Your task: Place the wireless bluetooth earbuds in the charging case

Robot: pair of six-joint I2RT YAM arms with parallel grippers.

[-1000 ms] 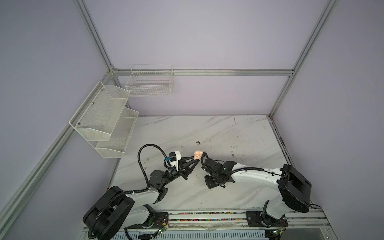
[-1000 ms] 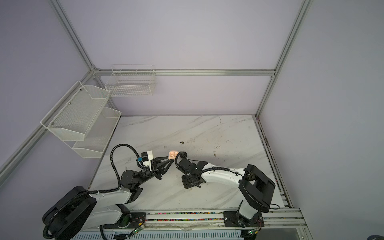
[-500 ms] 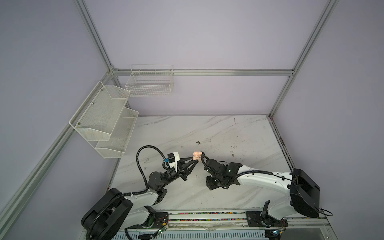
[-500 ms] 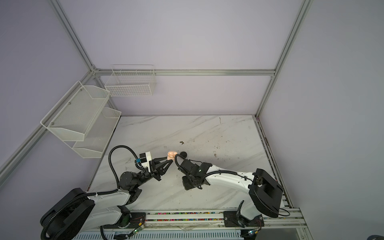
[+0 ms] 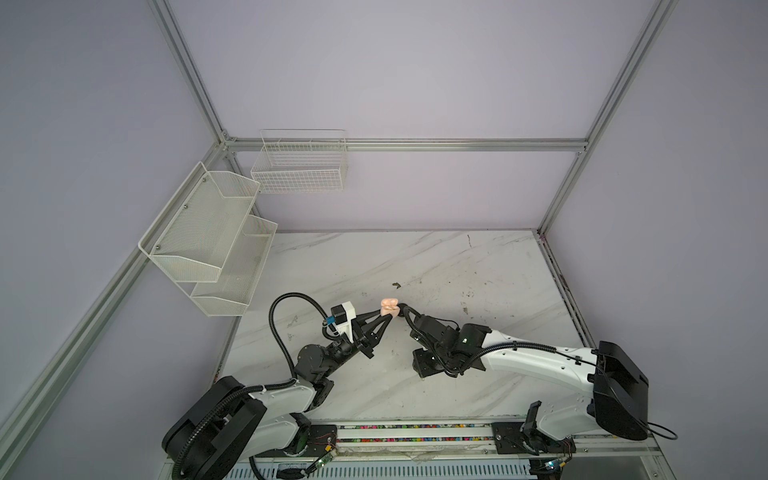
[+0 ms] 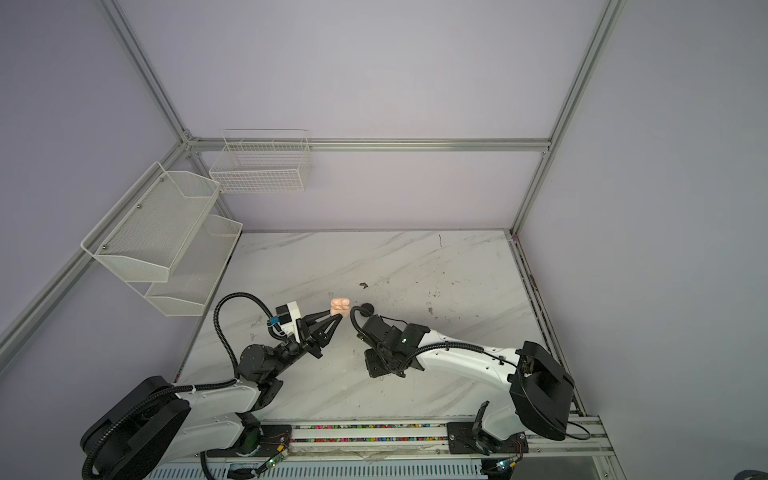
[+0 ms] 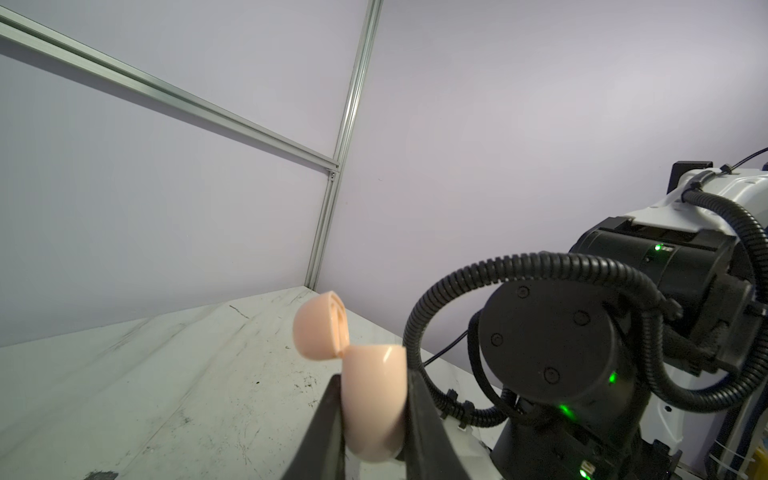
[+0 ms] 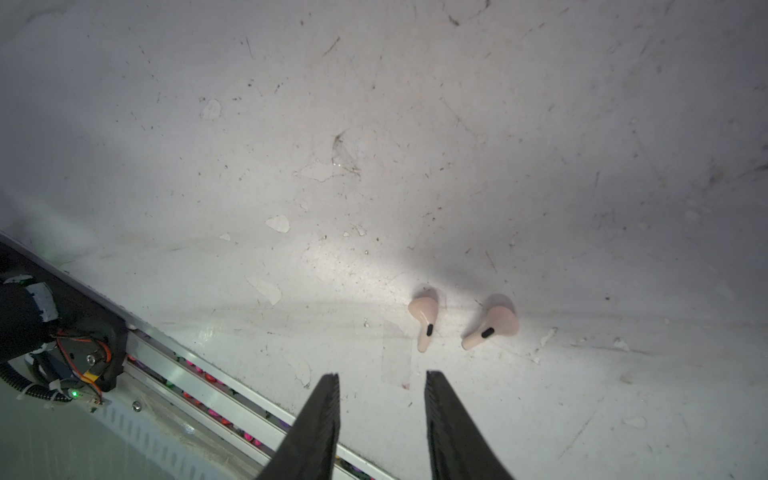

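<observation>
Lilac walls and aluminium framing close in a scuffed marble table. At about ten o'clock of it a white two-tier mesh rack hangs on the side wall. At eleven o'clock a wire basket hangs on the back wall. Both are well apart from the work.

Near the table's middle the left end effector is clamped on the base of a pale pink charging case. Its lid is swung open toward twelve o'clock. The hold looks meant to steady the case and offer its wells to the other arm. The base is held well clear of the table.

At roughly four o'clock from the case the right end effector points down near the table's six o'clock edge. Its fingers are apart with nothing between them. Two pale pink earbuds lie on the table just beyond its tips, side by side and not touching, stems toward the fingers. In both top views the arm hides them. Neither earbud is in the case yet. A pick comes next, and so small and rounded a thing may slip.
</observation>
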